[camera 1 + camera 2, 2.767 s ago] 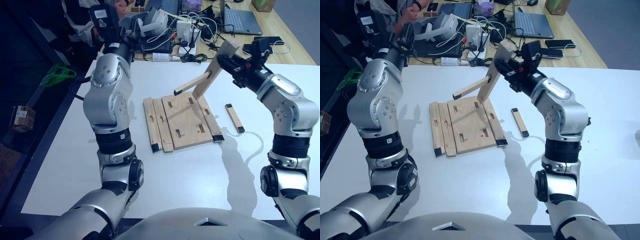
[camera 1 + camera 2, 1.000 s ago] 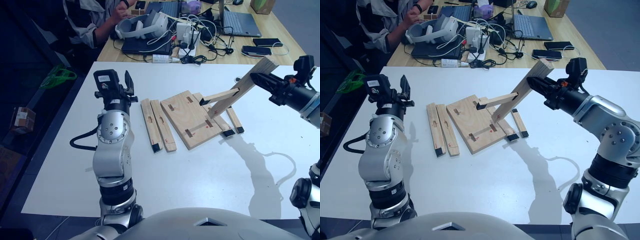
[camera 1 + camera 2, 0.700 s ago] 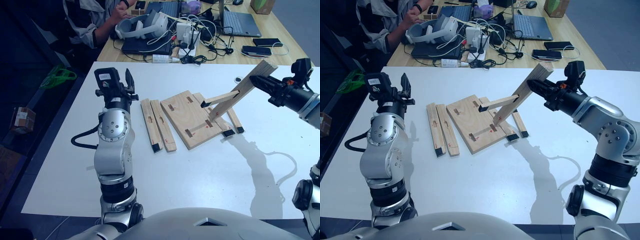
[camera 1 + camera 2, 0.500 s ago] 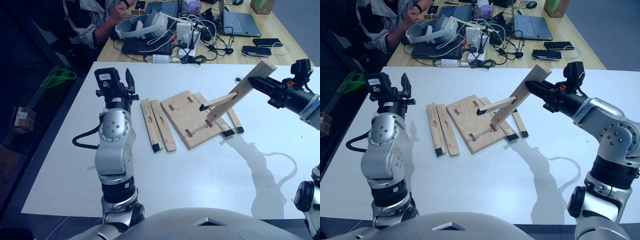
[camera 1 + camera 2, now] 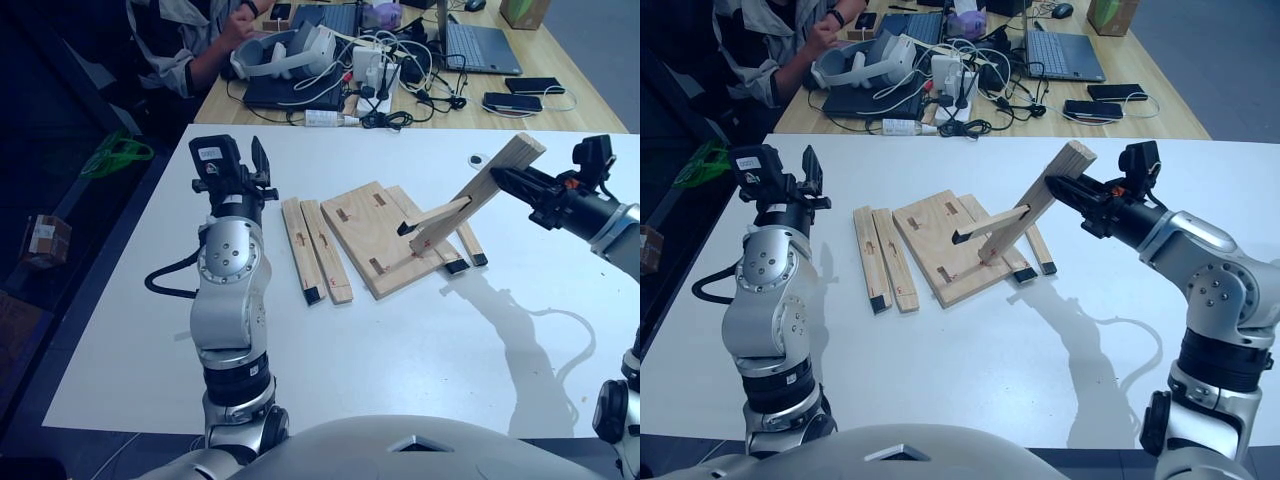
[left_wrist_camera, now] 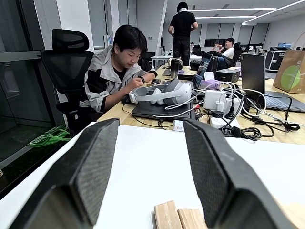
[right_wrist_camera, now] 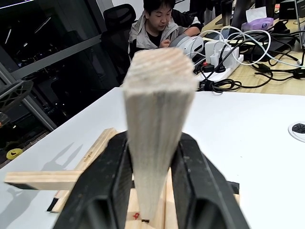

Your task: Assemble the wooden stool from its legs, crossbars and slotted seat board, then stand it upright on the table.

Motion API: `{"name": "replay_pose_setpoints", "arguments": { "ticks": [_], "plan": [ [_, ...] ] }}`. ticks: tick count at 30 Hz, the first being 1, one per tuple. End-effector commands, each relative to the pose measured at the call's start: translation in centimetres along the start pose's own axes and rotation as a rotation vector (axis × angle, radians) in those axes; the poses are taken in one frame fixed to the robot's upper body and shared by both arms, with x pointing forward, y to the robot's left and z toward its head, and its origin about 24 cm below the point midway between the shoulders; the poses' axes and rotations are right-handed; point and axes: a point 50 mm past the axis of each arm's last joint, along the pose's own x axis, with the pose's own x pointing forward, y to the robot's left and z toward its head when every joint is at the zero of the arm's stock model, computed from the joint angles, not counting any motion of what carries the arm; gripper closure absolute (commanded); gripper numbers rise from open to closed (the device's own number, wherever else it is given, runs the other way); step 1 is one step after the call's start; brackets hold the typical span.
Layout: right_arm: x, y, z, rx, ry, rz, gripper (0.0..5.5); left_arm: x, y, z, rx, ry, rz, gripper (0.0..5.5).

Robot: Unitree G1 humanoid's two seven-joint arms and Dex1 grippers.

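Observation:
The slotted seat board lies flat in the middle of the white table. My right gripper is shut on the upper part of a wooden leg that slants down, its foot resting on the board's right side. A crossbar sticks out of that leg to the left, above the board. In the right wrist view the leg sits between the black fingers. Two more legs lie side by side left of the board. My left gripper stands open and raised at the table's left.
Another leg and a short crossbar lie along the board's right edge. A small dark disc sits at the back right. Behind the table is a desk with a headset, laptops and cables. The near half of the table is bare.
My right gripper has shifted slightly left and down with the leg and crossbar, tilting the leg's foot on the board. Since the oldest frames the left arm came down and the board turned.

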Motion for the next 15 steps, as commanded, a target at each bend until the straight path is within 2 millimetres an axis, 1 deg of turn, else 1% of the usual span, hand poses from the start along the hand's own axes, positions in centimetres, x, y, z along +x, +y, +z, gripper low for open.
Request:
{"name": "replay_pose_setpoints", "arguments": {
  "ticks": [1, 4, 6, 11, 15],
  "plan": [
    [1.0, -0.7, -1.0, 0.017, 0.045, -0.048, 4.52, 0.5, 0.0, 0.4, 0.01, -0.011, 0.003, 3.04],
    [1.3, -1.2, -0.7, 0.006, 0.045, -0.059, 4.52, 0.5, 0.0, 0.4, 0.007, -0.01, 0.003, 3.04],
    [1.2, -1.2, -0.9, -0.003, 0.06, -0.059, 4.52, 0.5, 0.0, 0.3, 0.006, -0.008, 0.001, 3.04],
    [1.4, -0.3, -2.3, -0.082, 0.185, -0.033, 4.52, 0.5, 0.0, 0.3, 0.004, -0.008, 0.004, 3.04],
    [1.5, 0.2, -1.7, -0.127, 0.253, 0.026, 4.52, 0.6, -0.1, 0.3, 0.001, -0.008, 0.007, 3.04]
  ]
}}
